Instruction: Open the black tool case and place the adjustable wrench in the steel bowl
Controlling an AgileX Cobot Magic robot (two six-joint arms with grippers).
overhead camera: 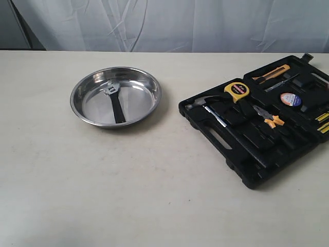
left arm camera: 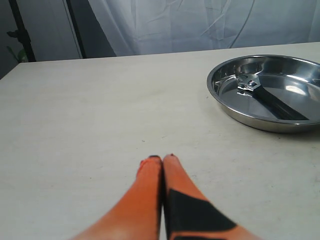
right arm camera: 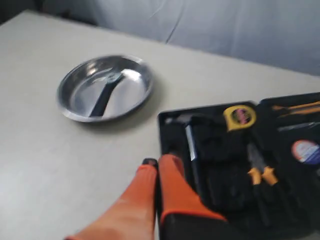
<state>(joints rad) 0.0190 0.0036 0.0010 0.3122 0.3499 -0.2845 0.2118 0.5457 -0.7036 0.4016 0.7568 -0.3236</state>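
A wide, pale cream matte tabletop [overhead camera: 128,195] filled the scene. Behind it hung a creased white fabric backdrop [overhead camera: 169,23], with a dark vertical post [left arm camera: 22,30] beside it.

The black tool case [overhead camera: 244,172] lies open and flat on the right of the worktop [overhead camera: 128,180], turned at an angle, its moulded slots facing up. Well apart from it on the left stands the steel bowl [overhead camera: 77,100], shiny, shallow and round, upright. The adjustable wrench [overhead camera: 116,103] lies flat on the bowl's bottom, its silver jaw head near the centre and its black handle pointing toward the near rim.
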